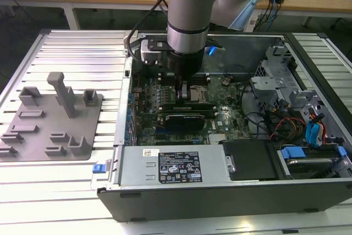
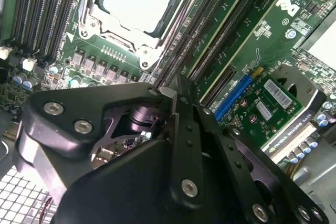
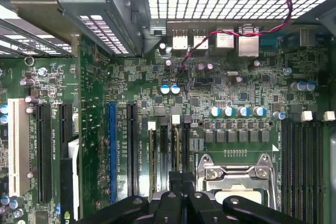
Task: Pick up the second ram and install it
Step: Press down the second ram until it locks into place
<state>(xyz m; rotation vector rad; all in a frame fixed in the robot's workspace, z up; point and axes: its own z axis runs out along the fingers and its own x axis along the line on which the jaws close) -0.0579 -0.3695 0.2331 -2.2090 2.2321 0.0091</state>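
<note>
white printed label on power supply (image 1: 181, 168), print too small to read

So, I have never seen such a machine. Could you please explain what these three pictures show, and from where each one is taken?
The exterior view shows a robot arm reaching down into an open computer case on a ribbed metal table. A grey plastic holder lies on the exterior view's left. The other two pictures come from cameras on the arm's wrist, looking down past the black gripper at the green motherboard. Its fingers are down at the long memory slots beside the processor socket. Whether the second ram is between the fingers cannot be made out.
</note>
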